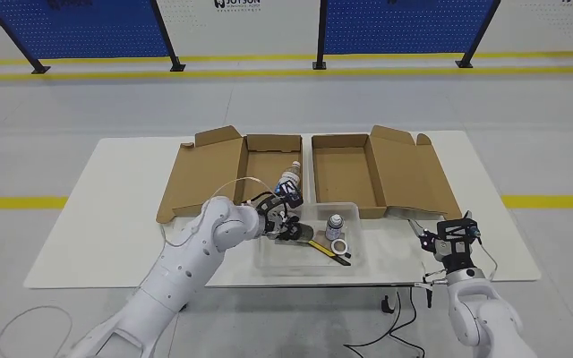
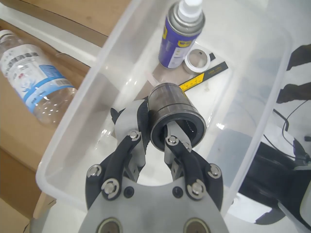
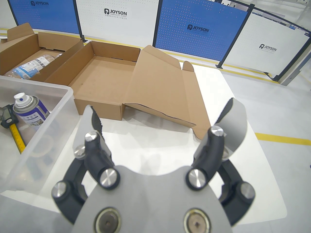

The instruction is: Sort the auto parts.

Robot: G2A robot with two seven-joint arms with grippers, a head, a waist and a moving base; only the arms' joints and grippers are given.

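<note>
My left gripper [image 2: 158, 122] is shut on a dark metal cylindrical bearing [image 2: 170, 112], one finger inside its bore and one on the outside. It holds the bearing over the left part of a clear plastic bin [image 2: 116, 35]; in the top view the left gripper [image 1: 291, 230] sits at the bin [image 1: 309, 264]. In the bin stand a blue spray can [image 2: 179, 39], a white tape roll [image 2: 197, 60] and a yellow-and-black caliper [image 2: 204, 76]. My right gripper [image 3: 161, 109] is open and holds nothing, above the table to the right of the bin [image 3: 48, 127]; the top view puts the right gripper [image 1: 450, 234] near the front right.
Two open cardboard boxes lie behind the bin. The left box [image 1: 269, 166] holds a plastic bottle [image 1: 287, 182]. The right box [image 1: 345, 174] shows a bare floor, its lid flap [image 3: 165, 90] spread flat towards my right gripper. The table's front edge is close.
</note>
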